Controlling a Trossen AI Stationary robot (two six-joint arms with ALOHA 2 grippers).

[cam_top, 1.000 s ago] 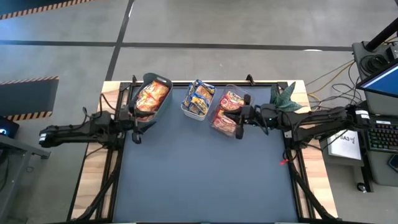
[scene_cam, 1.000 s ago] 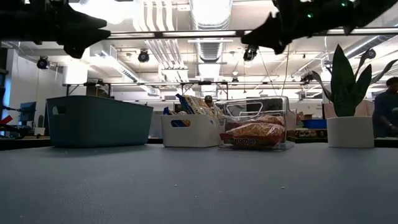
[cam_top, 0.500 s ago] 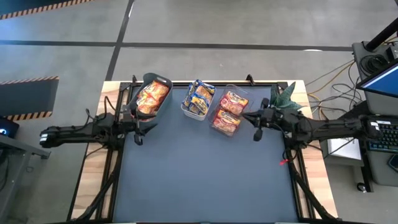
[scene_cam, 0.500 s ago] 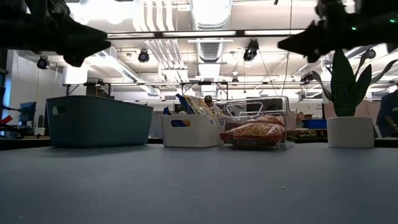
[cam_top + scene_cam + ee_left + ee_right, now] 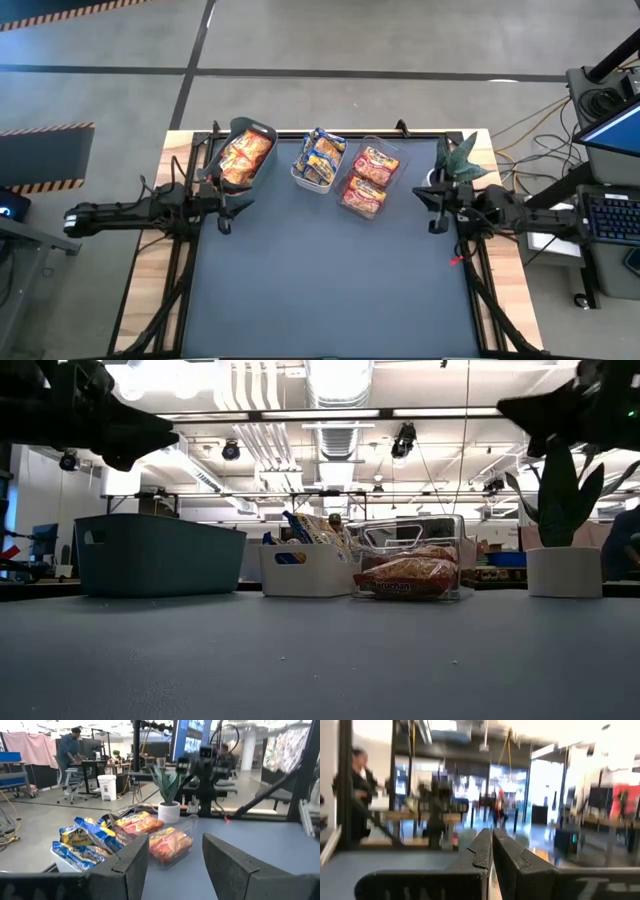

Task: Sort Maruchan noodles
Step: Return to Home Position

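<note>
The noodles (image 5: pixel 320 156) lie sorted in three bins across the upper middle of the high view. Orange packs (image 5: pixel 243 155) fill the grey-green bin (image 5: pixel 160 555) at left, blue packs (image 5: pixel 82 836) the white bin (image 5: pixel 305 575) in the centre, and red-and-white packs (image 5: pixel 366 182) the clear bin (image 5: pixel 455 535) at right. The left gripper (image 5: pixel 232 205) hovers at centre left of that frame, just below the grey-green bin, its fingers spread apart and holding nothing. The right gripper (image 5: pixel 428 203) hangs at centre right beside the plant (image 5: pixel 456 160), well apart from the bins, its fingers pressed together and empty.
</note>
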